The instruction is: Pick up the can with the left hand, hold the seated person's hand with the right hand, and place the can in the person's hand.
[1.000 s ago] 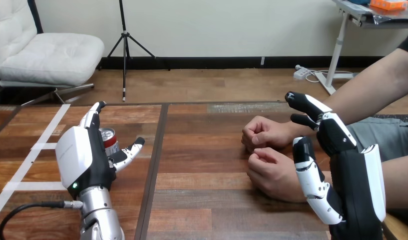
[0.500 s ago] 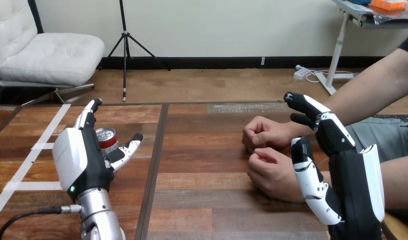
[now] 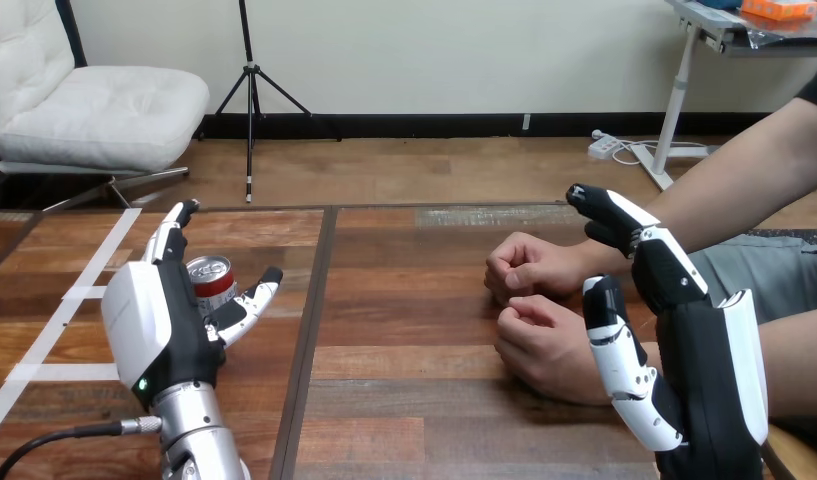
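Head view: the left hand [image 3: 149, 320], fingers straight and spread, brackets the upright can [image 3: 212, 280] at the table's [image 3: 404, 400] left, apparently lined up to grasp. The right hand [image 3: 699, 350], fingers uncurled, waits just beside the person's near fist [image 3: 539, 340], gripping nothing.

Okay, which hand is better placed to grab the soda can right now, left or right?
Left. The left hand is open with the can standing at its palm side, on the table's left part, not yet gripped. The right hand is far across, beside the person's nearer hand.
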You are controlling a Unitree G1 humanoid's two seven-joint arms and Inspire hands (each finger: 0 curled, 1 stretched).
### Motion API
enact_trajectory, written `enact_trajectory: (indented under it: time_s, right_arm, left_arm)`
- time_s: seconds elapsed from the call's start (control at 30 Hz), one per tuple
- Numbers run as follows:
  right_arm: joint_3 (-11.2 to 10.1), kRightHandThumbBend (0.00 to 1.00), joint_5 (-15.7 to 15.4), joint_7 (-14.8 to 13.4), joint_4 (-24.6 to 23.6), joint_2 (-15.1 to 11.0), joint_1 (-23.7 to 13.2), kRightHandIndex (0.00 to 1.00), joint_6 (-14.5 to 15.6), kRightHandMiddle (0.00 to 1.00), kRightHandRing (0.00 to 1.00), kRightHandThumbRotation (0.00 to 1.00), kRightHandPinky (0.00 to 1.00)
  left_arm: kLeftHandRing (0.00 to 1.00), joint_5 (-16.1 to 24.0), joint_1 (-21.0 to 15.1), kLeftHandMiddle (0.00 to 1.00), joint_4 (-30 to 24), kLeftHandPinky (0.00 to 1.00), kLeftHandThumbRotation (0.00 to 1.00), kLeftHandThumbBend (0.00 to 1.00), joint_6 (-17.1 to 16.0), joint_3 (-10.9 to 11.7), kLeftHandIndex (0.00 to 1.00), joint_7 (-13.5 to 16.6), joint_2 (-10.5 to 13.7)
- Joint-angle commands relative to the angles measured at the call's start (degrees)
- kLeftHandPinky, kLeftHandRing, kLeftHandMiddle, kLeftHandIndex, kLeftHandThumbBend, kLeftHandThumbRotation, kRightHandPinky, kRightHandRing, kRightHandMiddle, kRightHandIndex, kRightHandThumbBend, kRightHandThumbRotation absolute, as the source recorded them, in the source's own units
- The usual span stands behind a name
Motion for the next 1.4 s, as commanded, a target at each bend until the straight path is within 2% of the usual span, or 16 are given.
enact_trajectory:
  time_s: [0.0, 0.4, 0.63, 0.9, 1.2, 1.37]
  right_arm:
    - [-0.1, 0.31, 0.6, 0.6, -1.2, -0.4, -1.7, 0.81, -0.5, 0.83, 0.85, 0.74, 0.83]
    - [-0.7, 0.31, 0.6, 0.8, -1.9, -0.4, -1.6, 0.81, -0.1, 0.84, 0.85, 0.75, 0.83]
    - [-0.6, 0.31, 0.9, 0.9, -1.8, -0.3, -1.6, 0.80, -0.2, 0.84, 0.86, 0.75, 0.83]
    - [-0.7, 0.30, 0.2, 0.6, -1.8, 0.0, -1.4, 0.80, -0.3, 0.83, 0.86, 0.74, 0.83]
    - [0.0, 0.28, 0.9, 0.7, -0.9, 0.1, -1.7, 0.80, -1.3, 0.83, 0.86, 0.73, 0.82]
    - [-0.1, 0.28, 0.4, 0.3, -1.5, 0.6, -1.4, 0.80, -0.8, 0.83, 0.86, 0.72, 0.82]
  left_arm:
    - [0.79, -0.4, -3.6, 0.84, 1.9, 0.69, 0.21, 0.73, -0.1, 0.7, 0.83, 0.7, 0.5]
    - [0.77, -1.8, -5.3, 0.82, 4.5, 0.67, 0.18, 0.74, -1.0, 1.1, 0.80, 0.8, 0.5]
    - [0.76, -1.9, -6.1, 0.80, 5.4, 0.65, 0.16, 0.74, -0.1, 1.0, 0.79, 0.8, 0.5]
    - [0.76, -1.6, -6.7, 0.81, 6.5, 0.65, 0.17, 0.74, 0.9, 0.9, 0.80, 0.9, 0.6]
    - [0.77, -0.9, -7.4, 0.82, 8.2, 0.65, 0.22, 0.73, 1.9, 0.4, 0.81, 1.0, 1.2]
    - [0.78, -0.4, -7.7, 0.83, 8.9, 0.66, 0.23, 0.72, 2.3, 0.0, 0.82, 0.9, 1.6]
